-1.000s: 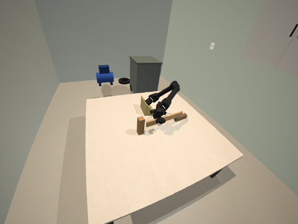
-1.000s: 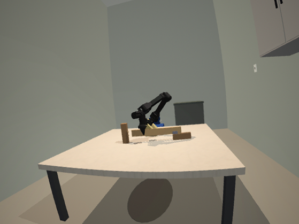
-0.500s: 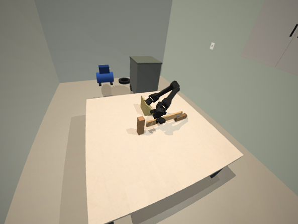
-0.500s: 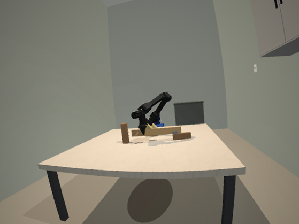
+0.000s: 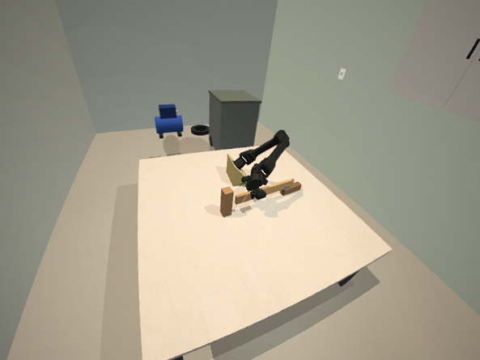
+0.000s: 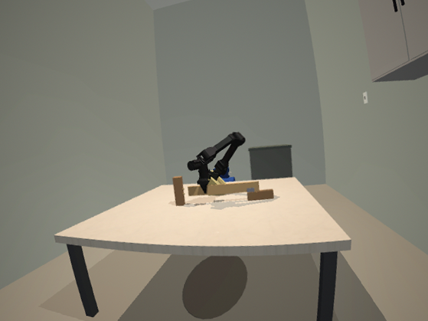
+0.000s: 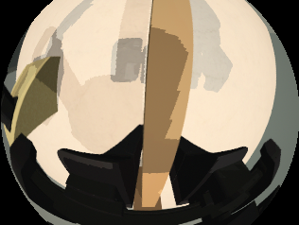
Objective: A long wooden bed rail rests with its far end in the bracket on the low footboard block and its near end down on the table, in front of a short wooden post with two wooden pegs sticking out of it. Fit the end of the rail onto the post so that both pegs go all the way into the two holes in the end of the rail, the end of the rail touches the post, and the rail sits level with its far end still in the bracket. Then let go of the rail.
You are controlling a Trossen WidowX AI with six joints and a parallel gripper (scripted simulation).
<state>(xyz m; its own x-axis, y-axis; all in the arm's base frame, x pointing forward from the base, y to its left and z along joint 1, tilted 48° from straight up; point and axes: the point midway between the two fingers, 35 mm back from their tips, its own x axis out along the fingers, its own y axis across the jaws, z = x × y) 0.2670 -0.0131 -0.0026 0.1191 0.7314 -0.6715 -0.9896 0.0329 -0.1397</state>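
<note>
Betw. claw (image 5: pixel 258 193) (image 6: pixel 205 189) (image 7: pixel 152 129) fingers: rail (image 5: pixel 274 187) (image 6: pixel 233 187) (image 7: pixel 167 90), gripped, short of post (image 5: pixel 226 202) (image 6: pixel 178 191).

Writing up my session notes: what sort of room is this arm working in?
Probably a workshop or garage: a blue tank machine, likely an air compressor, stands on the floor beside a tire, with a grey cabinet nearby.

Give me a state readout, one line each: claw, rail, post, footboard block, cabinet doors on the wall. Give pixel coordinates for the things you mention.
claw (image 5: pixel 258 194) (image 6: pixel 205 190) (image 7: pixel 152 129): shut on the rail
bed rail (image 5: pixel 276 187) (image 6: pixel 233 187) (image 7: pixel 166 85): gripped, not touching the post
wooden post (image 5: pixel 226 203) (image 6: pixel 178 191): upright
footboard block (image 5: pixel 291 189) (image 6: pixel 260 195): on the table
wall cabinet doors (image 5: pixel 437 46) (image 6: pixel 390 34): closed
</note>
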